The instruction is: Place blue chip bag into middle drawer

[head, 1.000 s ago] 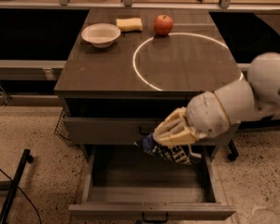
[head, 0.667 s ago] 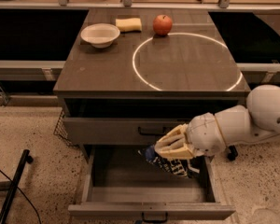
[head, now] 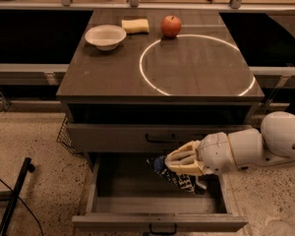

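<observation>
The middle drawer point(head: 160, 221) is the lowest grey drawer of the cabinet; it stands pulled open toward me, its dark handle at the front edge. My gripper point(head: 179, 165) reaches in from the right, low inside the drawer's right half, shut on the blue chip bag point(head: 181, 179). The bag is dark blue with white print and hangs below the fingers, at or near the drawer floor; I cannot tell if it touches. The white arm point(head: 255, 146) crosses the drawer's right side.
The handled drawer above point(head: 160, 137) is closed. On the cabinet top point(head: 103, 77) stand a white bowl point(head: 105, 36), a yellow sponge point(head: 135, 25) and a red apple point(head: 171, 26), beside a white circle marking. A black pole point(head: 12, 200) lies on the floor at left.
My gripper has moved down with the bag, from in front of the upper drawer into the open lower drawer. The arm has dropped lower on the right.
</observation>
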`<action>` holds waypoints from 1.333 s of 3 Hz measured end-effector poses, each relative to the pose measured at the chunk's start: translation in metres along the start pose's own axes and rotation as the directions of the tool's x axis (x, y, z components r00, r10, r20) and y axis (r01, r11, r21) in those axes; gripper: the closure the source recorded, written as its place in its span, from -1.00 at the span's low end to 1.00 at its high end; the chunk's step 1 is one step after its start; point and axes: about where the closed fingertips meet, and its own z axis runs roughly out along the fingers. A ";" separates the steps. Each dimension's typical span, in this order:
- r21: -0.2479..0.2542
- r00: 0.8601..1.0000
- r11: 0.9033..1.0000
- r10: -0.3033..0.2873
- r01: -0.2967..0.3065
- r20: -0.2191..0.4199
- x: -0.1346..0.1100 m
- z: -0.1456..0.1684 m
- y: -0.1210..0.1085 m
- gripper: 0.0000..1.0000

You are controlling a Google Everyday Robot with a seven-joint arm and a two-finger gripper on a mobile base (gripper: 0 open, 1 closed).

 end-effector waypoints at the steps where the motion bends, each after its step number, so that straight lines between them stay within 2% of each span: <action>1: -0.046 1.000 0.999 0.004 -0.004 -0.006 0.005 0.013 0.001 1.00; 2: -0.116 1.000 0.993 -0.022 0.024 0.015 0.017 0.043 -0.005 1.00; 3: -0.104 0.999 0.995 -0.010 0.015 0.053 0.039 0.067 -0.010 1.00; 4: -0.005 0.997 1.000 0.012 -0.012 0.075 0.062 0.071 -0.024 1.00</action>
